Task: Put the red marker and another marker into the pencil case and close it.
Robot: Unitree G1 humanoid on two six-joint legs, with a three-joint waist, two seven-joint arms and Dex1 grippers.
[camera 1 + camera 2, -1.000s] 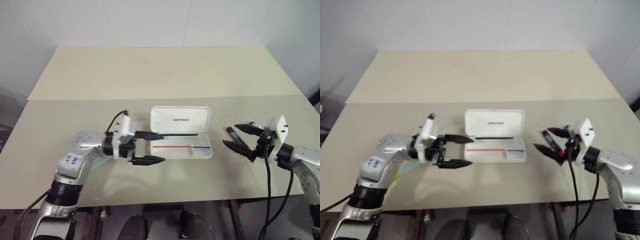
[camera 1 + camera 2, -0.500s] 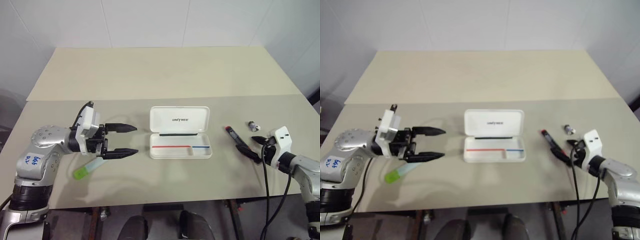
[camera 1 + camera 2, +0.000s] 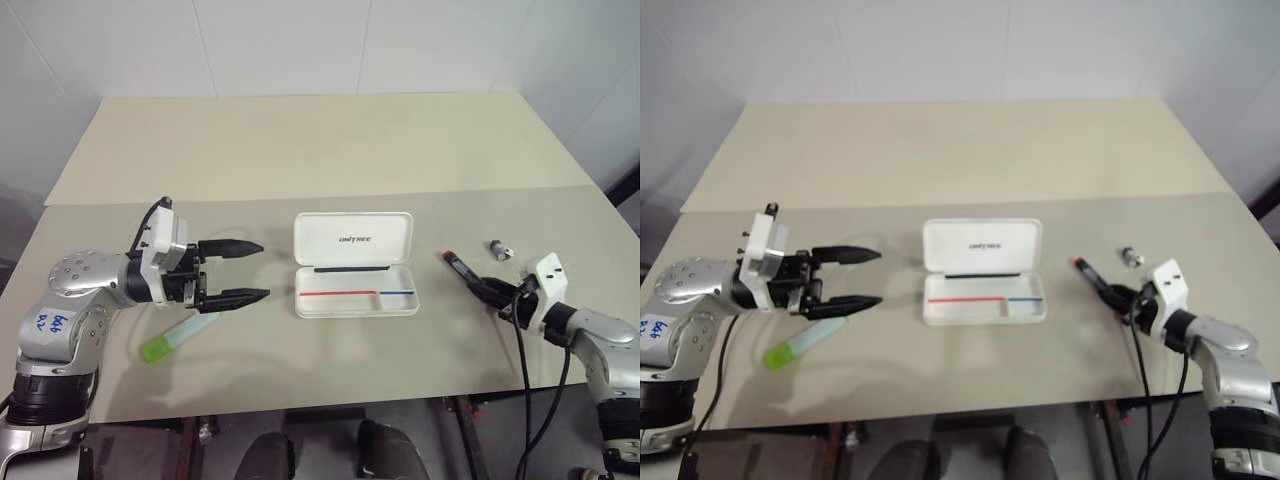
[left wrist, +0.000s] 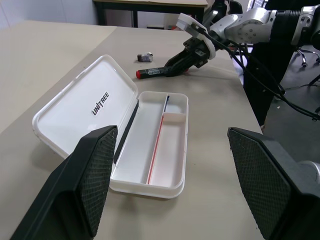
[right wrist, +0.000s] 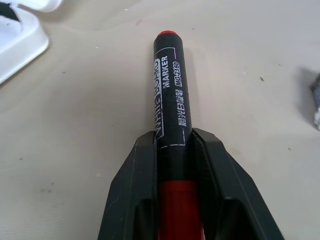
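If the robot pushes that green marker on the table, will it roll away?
Probably, a little. The green marker looks round and smooth, lying flat on the bare table, so a sideways nudge would likely make it roll. Pushed along its length, it would more likely slide. It looks small and plastic, so probably light and stiff.

We see bare counter (image 3: 300, 150) behind the pencil case (image 3: 355, 264), whose raised lid blocks approach from the rear; between it and the right claw (image 3: 492, 293), open surface.
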